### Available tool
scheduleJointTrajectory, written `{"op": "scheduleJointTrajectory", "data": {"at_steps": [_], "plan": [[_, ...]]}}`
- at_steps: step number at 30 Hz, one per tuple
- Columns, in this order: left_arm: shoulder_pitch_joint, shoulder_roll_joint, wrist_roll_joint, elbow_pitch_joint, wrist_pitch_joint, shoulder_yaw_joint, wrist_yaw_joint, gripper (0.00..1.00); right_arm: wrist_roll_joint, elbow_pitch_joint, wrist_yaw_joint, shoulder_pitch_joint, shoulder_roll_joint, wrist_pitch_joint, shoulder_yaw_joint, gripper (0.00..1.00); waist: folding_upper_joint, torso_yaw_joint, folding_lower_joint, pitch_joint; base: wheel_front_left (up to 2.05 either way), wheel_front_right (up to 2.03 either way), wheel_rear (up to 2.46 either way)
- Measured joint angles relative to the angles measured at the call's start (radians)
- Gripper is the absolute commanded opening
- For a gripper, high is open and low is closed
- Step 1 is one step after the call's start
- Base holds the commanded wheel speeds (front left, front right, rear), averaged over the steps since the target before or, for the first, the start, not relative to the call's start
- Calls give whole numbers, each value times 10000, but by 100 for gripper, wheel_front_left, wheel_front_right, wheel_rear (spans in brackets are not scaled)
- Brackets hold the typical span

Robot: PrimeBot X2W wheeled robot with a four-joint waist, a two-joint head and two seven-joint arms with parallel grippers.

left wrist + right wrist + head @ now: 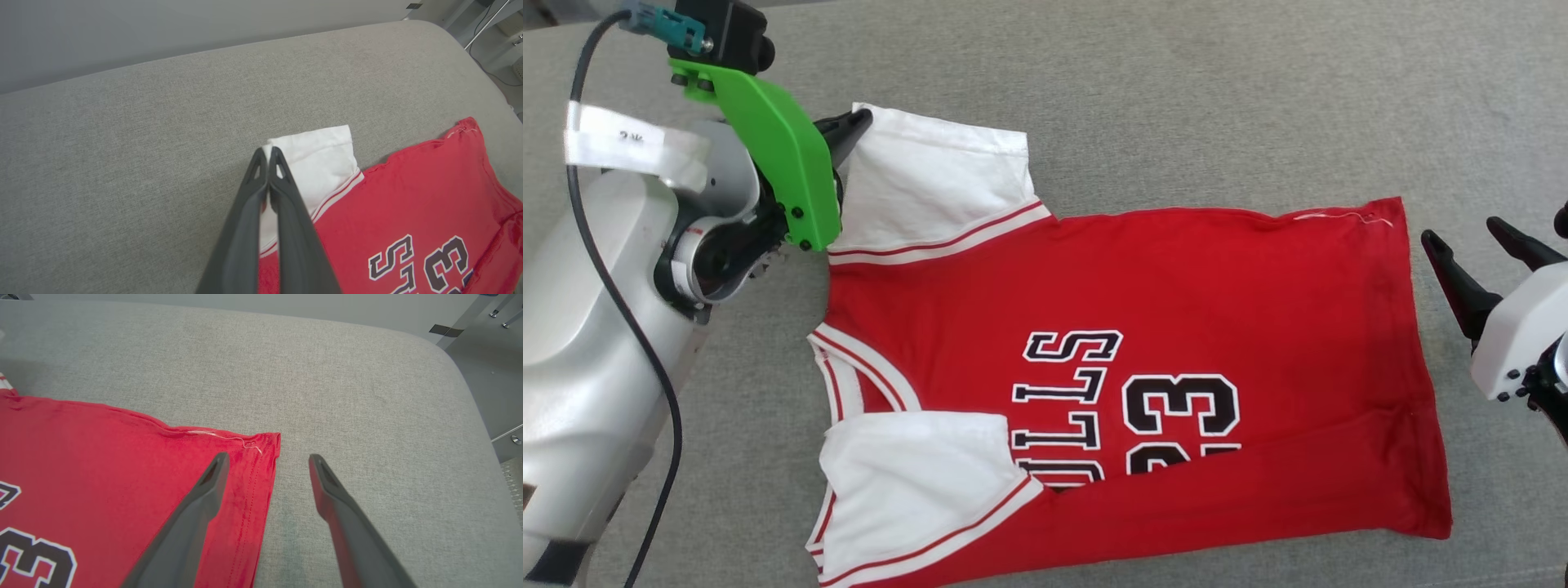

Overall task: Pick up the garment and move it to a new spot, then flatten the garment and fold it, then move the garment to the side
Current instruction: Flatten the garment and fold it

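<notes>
Upper left of the head frame: left end effector is pressing its fingers together at a corner of the white sleeve, apparently pinching it, though the contact is partly hidden. Centre: garment is lying spread on the grey surface, its lower edge folding over the lettering. Right edge: right end effector is hovering with fingers spread, just beside the hem.

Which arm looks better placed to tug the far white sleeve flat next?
Left. The left gripper is shut on the garment at the corner of that sleeve; the right gripper hangs open by the hem, holding nothing.
</notes>
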Motion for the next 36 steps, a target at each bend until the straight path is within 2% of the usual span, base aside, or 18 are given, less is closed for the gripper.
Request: {"op": "scheduleJointTrajectory", "data": {"at_steps": [7, 12, 18, 27, 28, 29, 30, 36], "plan": [[1240, 865, -12, -3103, 251, 167, 1122, 0, 656, 1016, 0, -1028, -589, 1726, 397, 100, 0, 514, 0, 167, 0, 0, 0], [1835, 1114, -77, -4844, 336, 217, 1668, 0, 779, 1879, 0, -2014, -1045, 2353, 819, 100, 0, 730, 0, 564, 0, 0, 0], [2009, 1279, 13, -5747, 347, 203, 1935, 0, 782, 2713, 0, -2733, -1287, 2577, 1453, 100, 0, 1021, 0, 991, 0, 0, 0], [2050, 1296, 107, -6044, 345, 161, 2021, 0, 972, 3463, -17, -3176, -1680, 2504, 2251, 100, 0, 1394, 0, 1324, 0, 0, 0], [2059, 1298, 107, -6017, 343, 167, 2023, 0, 1045, 3532, -19, -3205, -1726, 2499, 2322, 86, 0, 1418, 0, 1336, 0, 0, 0], [2076, 1304, 107, -5977, 336, 174, 2029, 0, 1101, 3582, -19, -3239, -1762, 2474, 2391, 40, -1, 1431, 0, 1340, 0, 0, 0], [2096, 1312, 107, -5925, 324, 182, 2031, 0, 1137, 3624, -17, -3262, -1779, 2408, 2451, 0, 0, 1434, 0, 1331, 0, 0, 0], [2359, 1313, 111, -5425, -98, 318, 2107, 0, 1440, 3994, -15, -3278, -1597, 1718, 2644, 0, 0, 1398, 0, 1049, 0, 0, 0]]}}
